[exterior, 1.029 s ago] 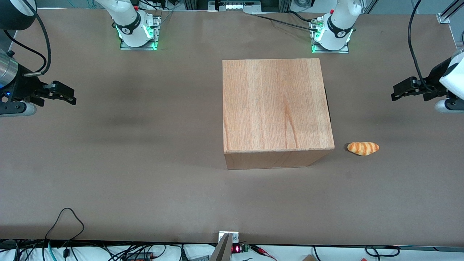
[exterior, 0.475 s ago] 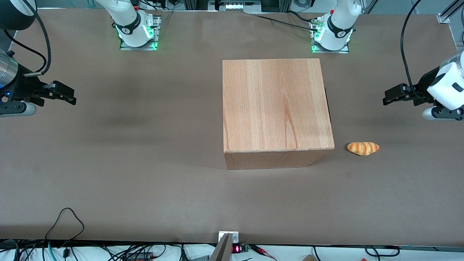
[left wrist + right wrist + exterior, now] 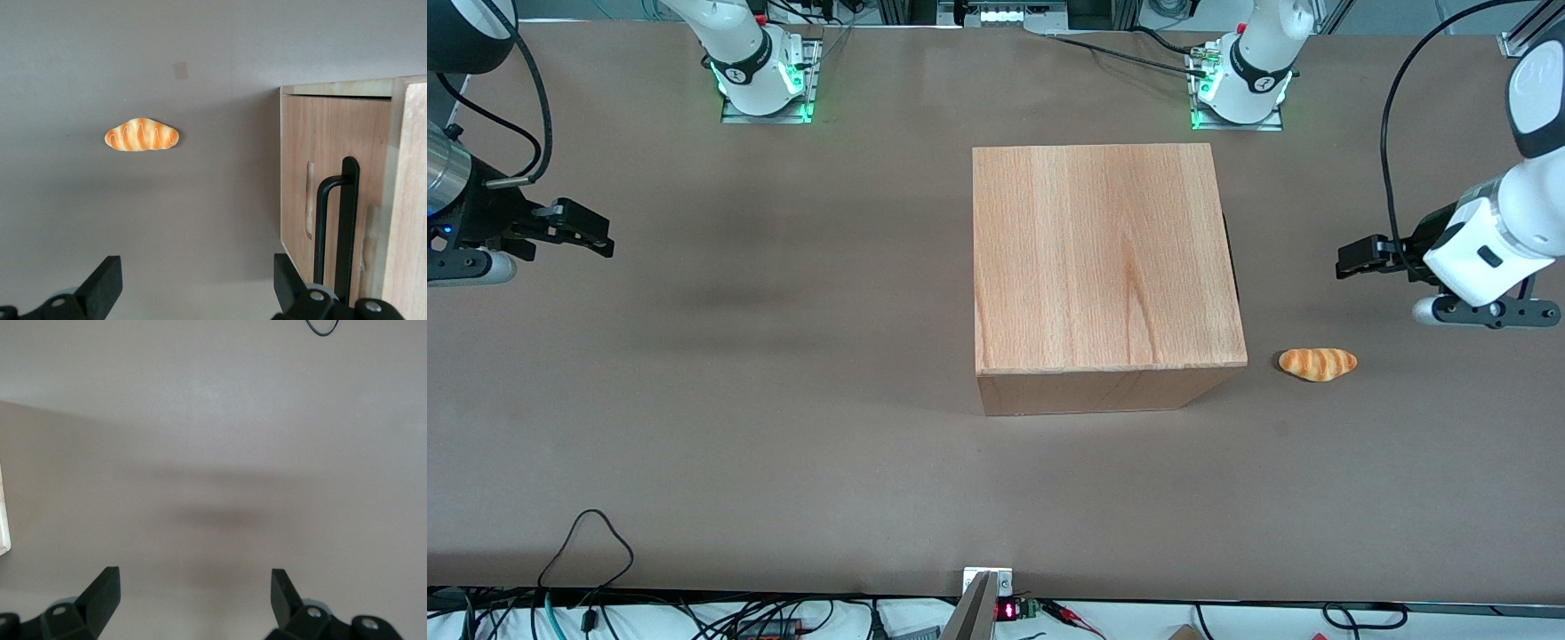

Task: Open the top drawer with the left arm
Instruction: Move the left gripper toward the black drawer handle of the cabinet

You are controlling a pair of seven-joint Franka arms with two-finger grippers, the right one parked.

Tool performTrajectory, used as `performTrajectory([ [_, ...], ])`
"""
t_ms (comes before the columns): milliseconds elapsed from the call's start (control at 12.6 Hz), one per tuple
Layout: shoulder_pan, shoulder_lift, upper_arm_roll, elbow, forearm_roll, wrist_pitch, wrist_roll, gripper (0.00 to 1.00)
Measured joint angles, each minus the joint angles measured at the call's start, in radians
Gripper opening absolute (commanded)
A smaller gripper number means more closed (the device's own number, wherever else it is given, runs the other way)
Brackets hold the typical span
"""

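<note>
Jaws of the left arm (image 3: 1485,258) spread wide, well apart from the shut top drawer (image 3: 337,200).

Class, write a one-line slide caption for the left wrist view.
Open gripper of the left arm hovers over the table, facing the shut top drawer and its black handle, croissant nearby.

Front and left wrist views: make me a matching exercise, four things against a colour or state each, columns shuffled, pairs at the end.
Things:
1. left arm's gripper
2. top drawer
3. croissant
4. table

States:
A. orange with pale stripes, lying on the table beside the wooden casing
B. brown, bearing everything
C. open, in the air toward the working arm's end, apart from the casing
D. shut, black bar handle untouched

Pairs: 1-C, 2-D, 3-A, 4-B
</note>
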Motion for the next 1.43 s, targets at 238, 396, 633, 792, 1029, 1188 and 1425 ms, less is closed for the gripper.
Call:
performTrajectory([
  [238,-0.002,0.033,-0.009,-0.001,-0.041,0.003,0.0,1.0],
  [396,-0.002,0.051,-0.01,-0.002,-0.073,0.004,0.0,1.0],
  [633,-0.002,0.074,-0.01,-0.006,-0.1,0.006,0.0,1.0],
  [792,-0.002,0.085,-0.012,-0.022,-0.117,0.006,0.0,1.0],
  [1029,-0.003,0.099,-0.029,-0.059,-0.124,0.012,0.0,1.0],
  [1188,-0.003,0.109,-0.032,-0.077,-0.167,0.018,0.0,1.0],
  [1425,-0.003,0.123,-0.032,-0.086,-0.191,0.033,0.0,1.0],
])
